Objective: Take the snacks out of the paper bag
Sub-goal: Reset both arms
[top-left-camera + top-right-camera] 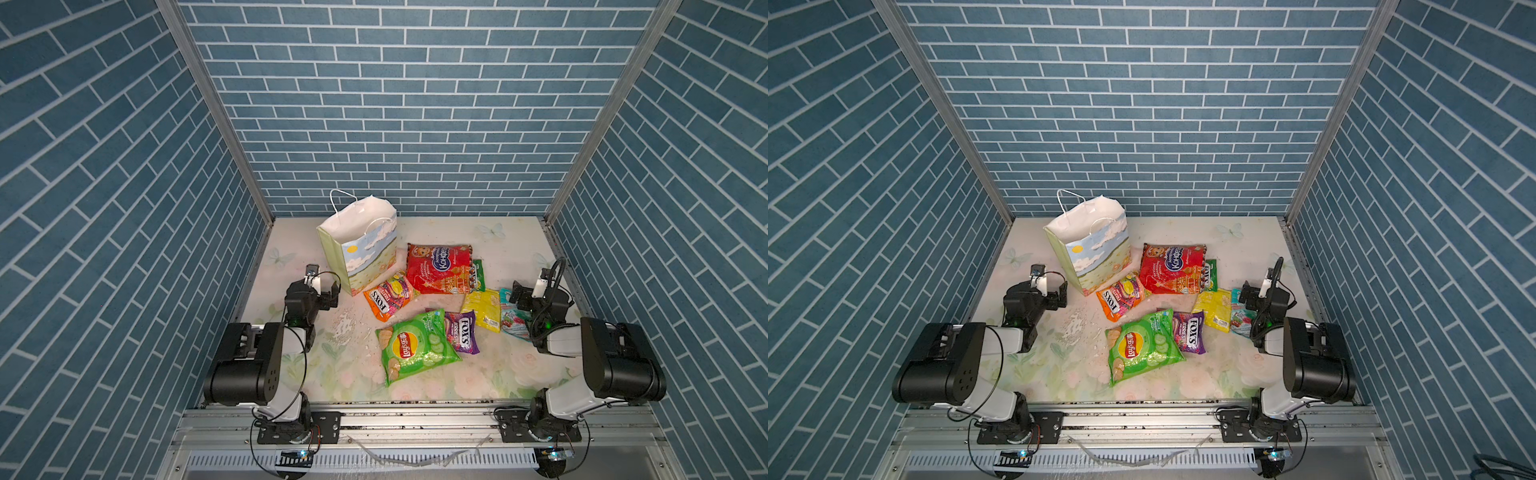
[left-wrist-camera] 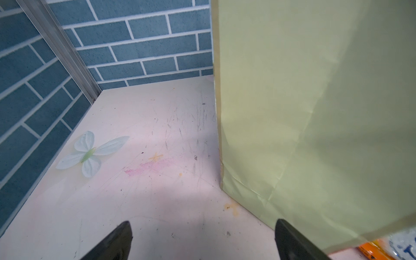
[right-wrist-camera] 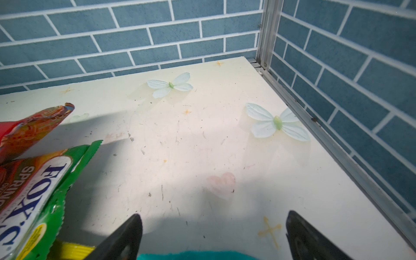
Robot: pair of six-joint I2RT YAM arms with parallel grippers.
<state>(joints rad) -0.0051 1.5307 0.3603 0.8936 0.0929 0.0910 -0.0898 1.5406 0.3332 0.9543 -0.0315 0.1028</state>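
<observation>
Left wrist view: tall pale-green paper bag [image 2: 315,112] upright at one o'clock of my released left end effector [image 2: 202,222], the nearer arm; right end effector [image 3: 213,215] released; glossy snack packets [image 1: 415,347] on counter [image 1: 457,232].

Worktop [image 1: 478,374]: pale floral print. Bag [image 1: 365,257] upright, back left. Lying beside it: red packet [image 1: 438,268], orange packet [image 1: 388,299], chips [image 1: 415,347], purple packet [image 1: 461,332], yellow packet [image 1: 484,309], teal packet [image 1: 513,322], small green packet [image 1: 478,274].

Robot test cell, brick-print walls [image 1: 415,104], aluminium frame [image 1: 223,120]
</observation>
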